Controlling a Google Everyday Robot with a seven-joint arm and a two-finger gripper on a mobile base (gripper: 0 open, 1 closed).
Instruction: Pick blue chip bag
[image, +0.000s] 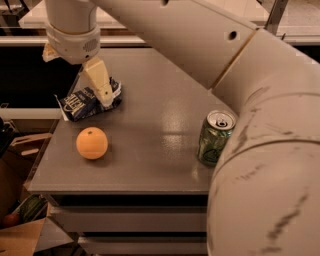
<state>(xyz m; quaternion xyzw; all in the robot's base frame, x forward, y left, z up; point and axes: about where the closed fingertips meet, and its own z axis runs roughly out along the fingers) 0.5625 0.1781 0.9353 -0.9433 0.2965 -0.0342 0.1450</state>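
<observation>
The blue chip bag is a crumpled dark navy foil bag with white lettering, lying at the table's far left. My gripper hangs from the big white arm directly over the bag's right end. One pale yellow finger reaches down in front of the bag, and the other shows only as a stub at the wrist's left side. The gripper is open and holds nothing.
An orange sits on the grey table just in front of the bag. A green soda can stands at the right, partly behind my white arm. Cardboard boxes lie on the floor at lower left.
</observation>
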